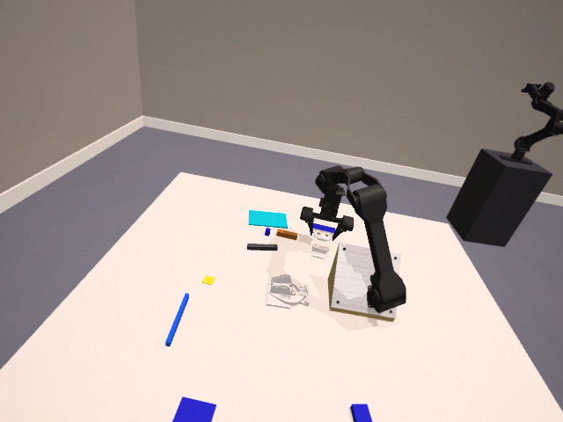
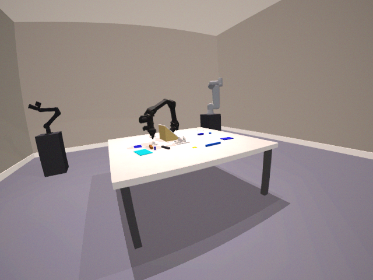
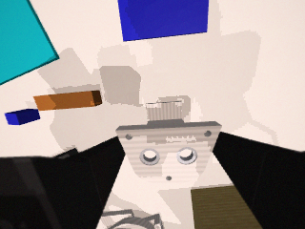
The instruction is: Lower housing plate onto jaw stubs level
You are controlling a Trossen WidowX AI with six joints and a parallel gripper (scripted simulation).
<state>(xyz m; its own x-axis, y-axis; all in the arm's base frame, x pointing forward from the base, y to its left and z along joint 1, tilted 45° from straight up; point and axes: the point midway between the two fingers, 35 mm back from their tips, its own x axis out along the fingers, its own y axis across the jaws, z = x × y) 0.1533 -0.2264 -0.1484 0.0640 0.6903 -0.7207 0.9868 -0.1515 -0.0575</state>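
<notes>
The tool (image 1: 322, 236) (image 2: 152, 137) (image 3: 166, 135) is squeezed on the housing plate (image 1: 323, 236) (image 3: 169, 167), one black finger on each side. The plate is pale grey and stripy, wide at one edge and narrower at the other. It has two round holes with shiny rims and three little dark dots. Seen from the top, it hangs over the bench (image 1: 273, 363) (image 2: 192, 159), which is smooth and cream.

From the tool in that same top view, a small pale piece with ridges (image 1: 320, 250) (image 3: 164, 113) is at 6 o'clock. I can't tell if it touches the plate.

At 5 o'clock is a big wedge (image 1: 354, 272) (image 2: 165, 133) (image 3: 224, 207), with a streaky grey top and yellow-brown sides. A pale, bumpy part with curvy bits (image 1: 281, 290) (image 2: 182, 140) sits at 7 o'clock.

A plain orange block (image 1: 287, 234) (image 2: 150, 147) (image 3: 67, 100) is at 9 o'clock. A flat, bright cyan slab (image 1: 268, 219) (image 2: 143, 151) (image 3: 24, 38) is at 10 o'clock. Far out at 8 o'clock is a long blue stick (image 1: 177, 319) (image 2: 213, 144).
</notes>
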